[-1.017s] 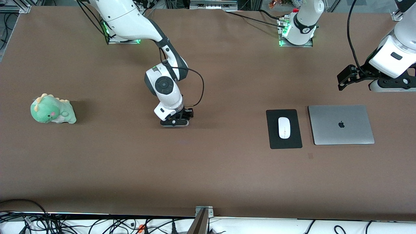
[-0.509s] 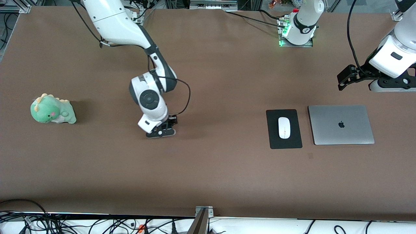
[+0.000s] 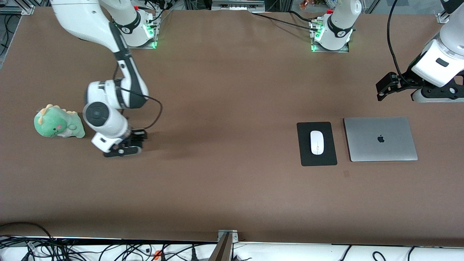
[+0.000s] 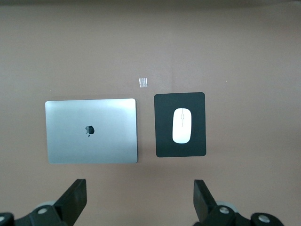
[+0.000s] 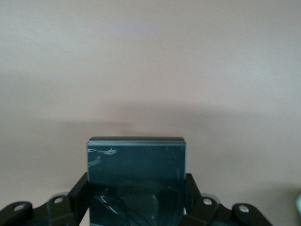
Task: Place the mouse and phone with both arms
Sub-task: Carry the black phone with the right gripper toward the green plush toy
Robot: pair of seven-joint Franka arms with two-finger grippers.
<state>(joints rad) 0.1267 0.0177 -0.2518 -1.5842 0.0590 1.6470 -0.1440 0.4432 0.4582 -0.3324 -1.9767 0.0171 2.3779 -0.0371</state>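
The black phone [image 5: 136,162] is clamped by its side edges in my right gripper [image 5: 136,188], which is shut on it. That right gripper [image 3: 121,149] hangs low over bare table beside the green plush dinosaur. The white mouse [image 3: 317,142] lies on the black mouse pad [image 3: 306,159] next to the laptop. In the left wrist view the mouse [image 4: 181,125] shows on the pad [image 4: 164,141]. My left gripper [image 3: 385,87] waits in the air at the left arm's end, open and empty, with its fingers [image 4: 75,200] spread wide.
A green plush dinosaur [image 3: 58,126] lies at the right arm's end of the table. A closed silver laptop [image 3: 380,139] lies beside the mouse pad. Cables run along the front edge and the arm bases.
My right arm has swept with the phone from the table's middle toward the right arm's end, arriving beside the plush dinosaur. The left arm has not moved.
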